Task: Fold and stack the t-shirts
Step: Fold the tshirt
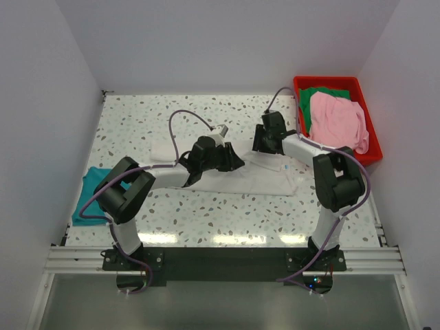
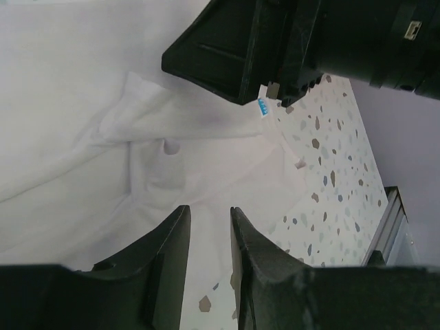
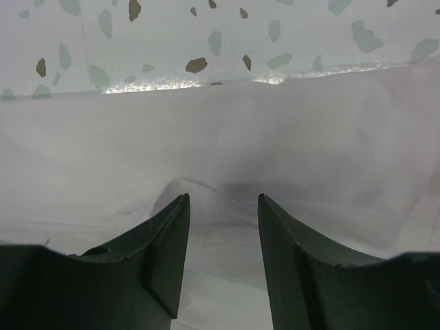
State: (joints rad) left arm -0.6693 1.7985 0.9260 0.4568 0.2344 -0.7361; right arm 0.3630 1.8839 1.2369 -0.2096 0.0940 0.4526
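An off-white t-shirt (image 1: 261, 180) lies spread and creased across the middle of the table. My left gripper (image 1: 237, 165) hovers low over its middle, and in the left wrist view the left gripper (image 2: 210, 210) is open by a narrow gap above the shirt (image 2: 82, 103) edge, gripping nothing. The small blue neck label (image 2: 262, 106) lies just under the right arm's black body. My right gripper (image 1: 263, 146) is at the shirt's far edge. In the right wrist view the right gripper (image 3: 221, 198) is open, with a raised fold of the shirt (image 3: 220, 137) between its tips.
A teal t-shirt (image 1: 88, 189) lies flat at the table's left edge. At the back right, a red bin (image 1: 330, 80) holds a pink t-shirt (image 1: 335, 120) on top of a green one (image 1: 323, 93). The off-white t-shirt's left end shows behind the left arm. Speckled tabletop (image 1: 206, 220) shows in front.
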